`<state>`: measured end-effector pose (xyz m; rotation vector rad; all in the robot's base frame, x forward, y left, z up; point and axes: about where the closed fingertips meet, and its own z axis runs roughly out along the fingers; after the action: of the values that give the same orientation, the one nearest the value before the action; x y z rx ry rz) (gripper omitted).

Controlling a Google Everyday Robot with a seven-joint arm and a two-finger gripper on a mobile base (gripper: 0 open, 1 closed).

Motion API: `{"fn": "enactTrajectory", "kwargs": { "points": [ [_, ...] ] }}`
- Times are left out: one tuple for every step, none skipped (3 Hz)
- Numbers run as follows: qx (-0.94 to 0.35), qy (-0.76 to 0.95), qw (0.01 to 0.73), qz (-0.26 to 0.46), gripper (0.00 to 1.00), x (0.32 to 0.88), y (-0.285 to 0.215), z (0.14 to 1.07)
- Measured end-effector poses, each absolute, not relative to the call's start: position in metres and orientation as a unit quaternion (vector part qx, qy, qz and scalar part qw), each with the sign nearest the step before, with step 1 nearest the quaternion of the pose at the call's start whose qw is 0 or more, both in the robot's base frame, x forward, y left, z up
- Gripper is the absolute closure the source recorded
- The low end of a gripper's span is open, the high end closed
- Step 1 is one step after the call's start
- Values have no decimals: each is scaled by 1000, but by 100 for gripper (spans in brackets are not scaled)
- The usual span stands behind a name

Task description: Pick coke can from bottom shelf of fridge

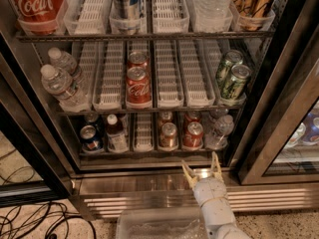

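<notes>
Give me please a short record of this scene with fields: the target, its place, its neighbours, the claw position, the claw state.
target: coke can, bright red, upright
place: bottom shelf of the fridge, front of its lane, right of centre
neighbours: brownish can in the lane to its left in the view, clear bottle to its right
claw position: claw outside the fridge, below the shelf front, roughly under the target
claw state: open, holding nothing

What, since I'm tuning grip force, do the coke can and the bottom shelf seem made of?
The coke can: likely metal, glossy red paint, silvery top. The bottom shelf: seemingly matte white slotted plastic, thin metal rail. The gripper, open, hovers below its front.
</notes>
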<state>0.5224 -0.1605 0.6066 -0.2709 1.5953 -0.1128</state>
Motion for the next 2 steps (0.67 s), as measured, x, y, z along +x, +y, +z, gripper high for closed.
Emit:
{"fn": "enactTrajectory", "kwargs": {
  "points": [
    [-121,713,689,-50,29,522,-160,607],
    [-115,709,694,-53,35,531,-160,604]
  ]
}}
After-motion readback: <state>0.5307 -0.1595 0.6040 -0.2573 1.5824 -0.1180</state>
